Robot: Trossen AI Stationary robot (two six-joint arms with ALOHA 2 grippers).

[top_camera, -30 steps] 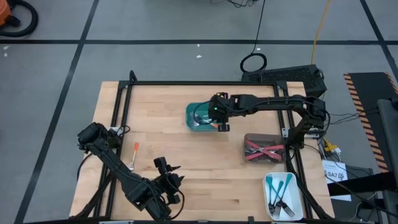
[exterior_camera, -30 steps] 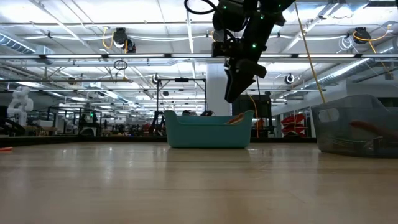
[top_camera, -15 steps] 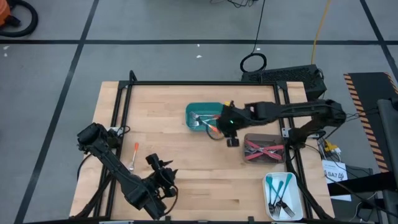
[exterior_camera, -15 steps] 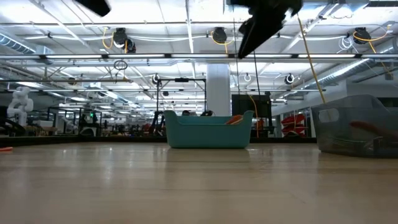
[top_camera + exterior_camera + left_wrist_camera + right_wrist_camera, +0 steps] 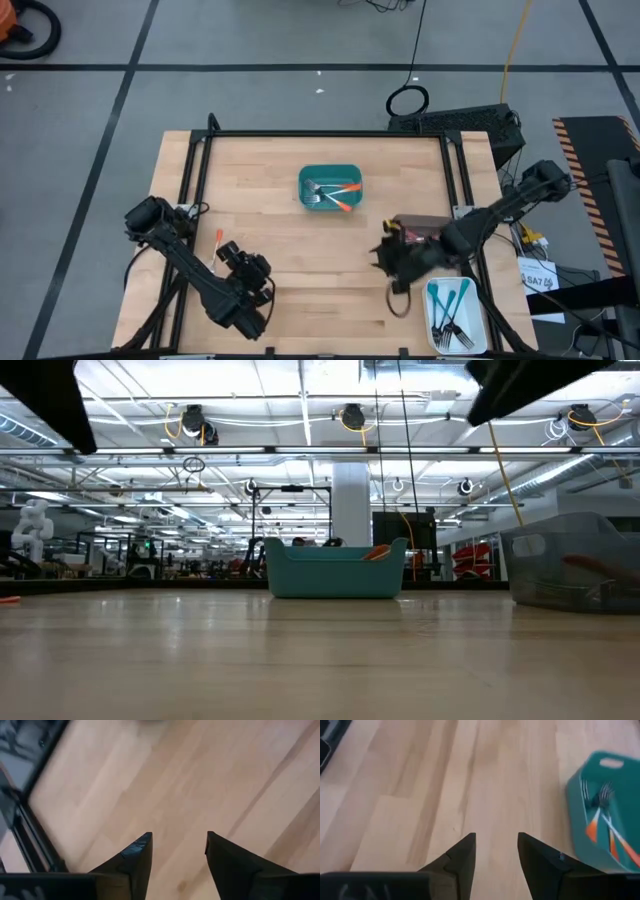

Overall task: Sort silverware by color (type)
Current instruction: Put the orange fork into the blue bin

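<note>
Sorting looks nearly done: one orange fork [image 5: 217,249] lies loose near the bench's left edge. Left gripper [image 5: 232,257] beside it and right gripper [image 5: 388,258] both gape empty.

Table [image 5: 300,250] is pale wood planks, smooth with a soft sheen. The teal bin [image 5: 330,188] looks like matt plastic, and the forks [image 5: 606,815] in it have shiny metal tines, glossy orange plastic handles.

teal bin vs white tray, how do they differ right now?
The teal bin sits mid-table toward the far edge; the white tray sits at the near right corner. The teal bin holds orange-handled forks; the white tray holds teal-handled forks. The teal bin looks wider than deep, the white tray deeper than wide. Both hold forks of a single handle colour.
</note>
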